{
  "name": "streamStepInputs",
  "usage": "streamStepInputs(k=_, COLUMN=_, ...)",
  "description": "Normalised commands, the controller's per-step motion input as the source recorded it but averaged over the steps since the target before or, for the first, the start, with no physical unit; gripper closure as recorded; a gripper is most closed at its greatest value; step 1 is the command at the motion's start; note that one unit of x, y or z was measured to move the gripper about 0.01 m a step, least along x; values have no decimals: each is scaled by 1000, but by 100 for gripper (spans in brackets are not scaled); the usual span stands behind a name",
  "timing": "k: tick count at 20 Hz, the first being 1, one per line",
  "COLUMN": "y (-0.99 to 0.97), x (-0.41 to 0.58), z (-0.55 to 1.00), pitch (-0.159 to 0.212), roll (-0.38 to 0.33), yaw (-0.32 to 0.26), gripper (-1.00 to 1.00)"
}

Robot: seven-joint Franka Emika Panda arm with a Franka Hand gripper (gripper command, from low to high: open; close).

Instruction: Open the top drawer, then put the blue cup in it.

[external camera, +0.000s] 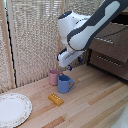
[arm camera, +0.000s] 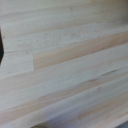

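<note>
The blue cup (external camera: 64, 84) stands on the wooden table (external camera: 95, 105) with its loop handle toward the exterior view's right, touching or almost touching a pink mug (external camera: 54, 76). My gripper (external camera: 68, 66) hangs just above the blue cup, pointing down; its fingers are open. The dark brown dresser (external camera: 112, 62) stands at the exterior view's right. Its top drawer (external camera: 111, 45) shows a thin silver handle and is partly hidden by my arm; I cannot tell whether it is open. The wrist view shows only wood planks (arm camera: 65, 65).
A small yellow block (external camera: 56, 99) lies in front of the cups. A white patterned plate (external camera: 12, 109) sits at the exterior view's lower left. A slatted screen (external camera: 30, 35) stands behind the table. A lower drawer (external camera: 107, 61) has the same handle.
</note>
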Motion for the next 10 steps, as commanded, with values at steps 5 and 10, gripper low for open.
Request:
streamStepInputs(k=5, y=14, x=407, z=-162, pitch=6, roll=27, yaw=-22, gripper=-100)
streamStepInputs(k=10, y=4, x=365, z=-206, pitch=7, roll=39, yaw=-29, gripper=-100)
